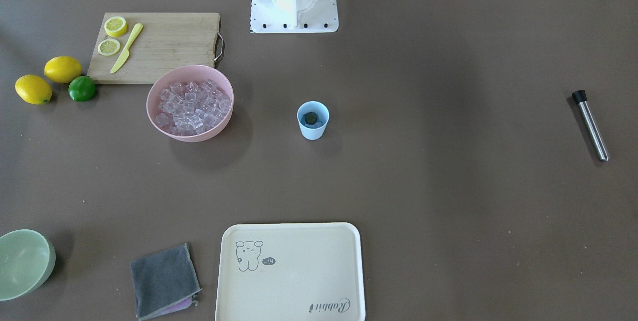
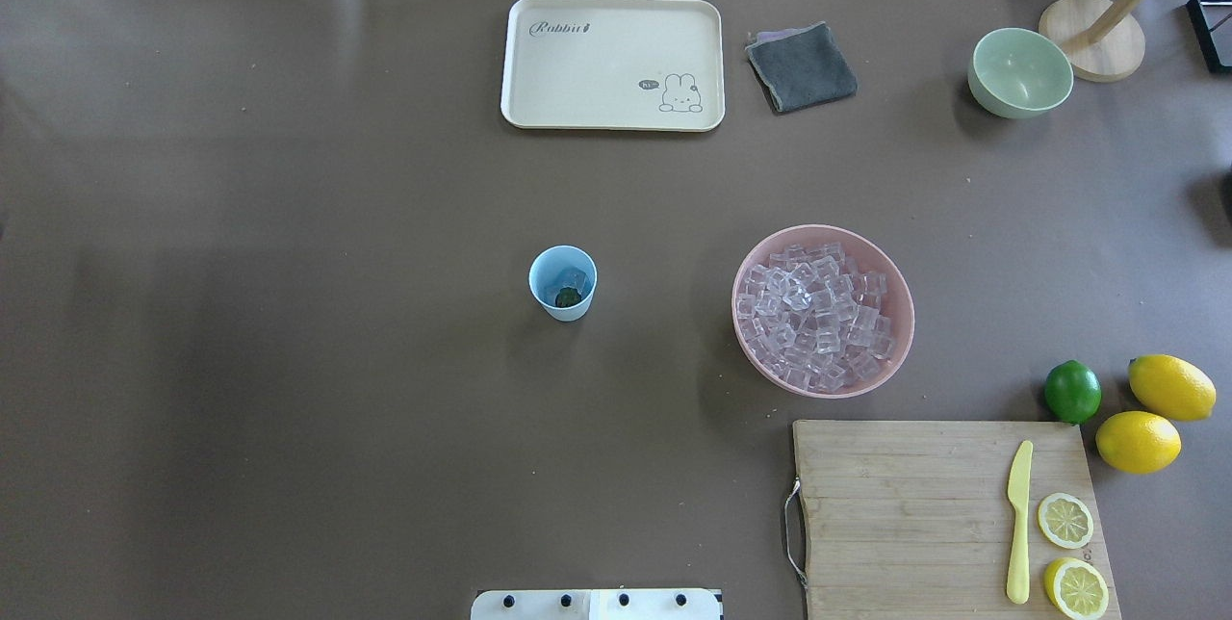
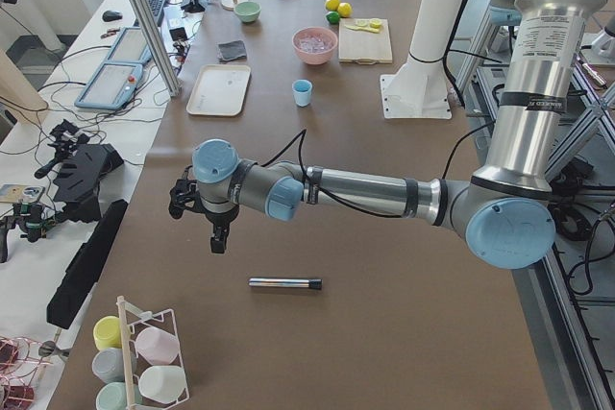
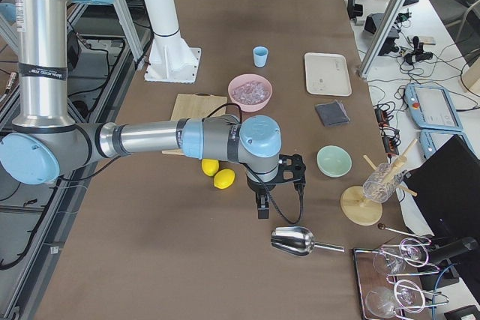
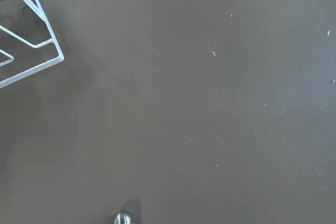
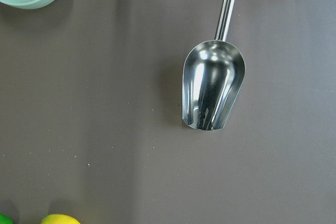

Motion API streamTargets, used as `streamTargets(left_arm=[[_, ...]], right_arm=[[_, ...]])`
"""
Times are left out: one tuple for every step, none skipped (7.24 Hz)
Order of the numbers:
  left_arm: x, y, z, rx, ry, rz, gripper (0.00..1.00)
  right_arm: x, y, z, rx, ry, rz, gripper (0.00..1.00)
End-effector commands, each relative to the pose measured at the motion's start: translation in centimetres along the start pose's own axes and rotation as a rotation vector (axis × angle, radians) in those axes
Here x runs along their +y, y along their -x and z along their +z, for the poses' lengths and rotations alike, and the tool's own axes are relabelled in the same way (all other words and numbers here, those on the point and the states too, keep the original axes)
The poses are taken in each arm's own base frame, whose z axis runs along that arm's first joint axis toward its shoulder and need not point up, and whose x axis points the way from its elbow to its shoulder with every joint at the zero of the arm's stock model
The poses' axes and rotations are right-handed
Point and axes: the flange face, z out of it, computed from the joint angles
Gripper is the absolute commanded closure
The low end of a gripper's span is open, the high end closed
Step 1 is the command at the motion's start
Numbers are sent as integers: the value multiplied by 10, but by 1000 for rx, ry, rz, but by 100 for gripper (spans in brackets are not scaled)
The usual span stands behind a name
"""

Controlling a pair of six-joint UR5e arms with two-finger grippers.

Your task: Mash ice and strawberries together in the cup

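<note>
Mid-table: cup (image 1: 313, 120) | left hand (image 3: 217, 237), right hand (image 4: 262, 207) well apart from it | grips: cannot tell

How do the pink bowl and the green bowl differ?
The pink bowl is heaped with ice; the green bowl is empty. The pink bowl looks wider than the green bowl. Pink bowl sits by the cutting board, green bowl nearer the grey cloth. Both stand upright.

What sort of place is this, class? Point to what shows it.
Probably a robotics lab set up as a drink-making bench: industrial robot arm, pink bowl of ice, cutting board with lemon slices.
</note>
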Motion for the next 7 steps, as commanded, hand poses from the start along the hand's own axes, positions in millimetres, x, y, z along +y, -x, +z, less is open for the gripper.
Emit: streamTargets(left_arm=[[50, 27, -24, -9, -20, 6, 1], [49, 31, -19, -10, -17, 8, 1], [45, 27, -20, 1, -33, 30, 1], [37, 25, -22, -5, -35, 30, 1], [38, 26, -20, -3, -31, 25, 1], [42, 31, -18, -3, -25, 14, 1], [41, 32, -21, -3, -29, 12, 1]], right_arm=[[-2, 1, -1, -1, -2, -2, 0], [-2, 2, 0, -7, -1, 0, 0], [-2, 2, 0, -10, -2, 0, 0], [-3, 3, -1, -8, -3, -2, 0], [-3, 3, -1, -10, -4, 7, 0], [-5, 2, -1, -10, -5, 6, 0], [-7, 6, -5, -8, -13, -1, 0]])
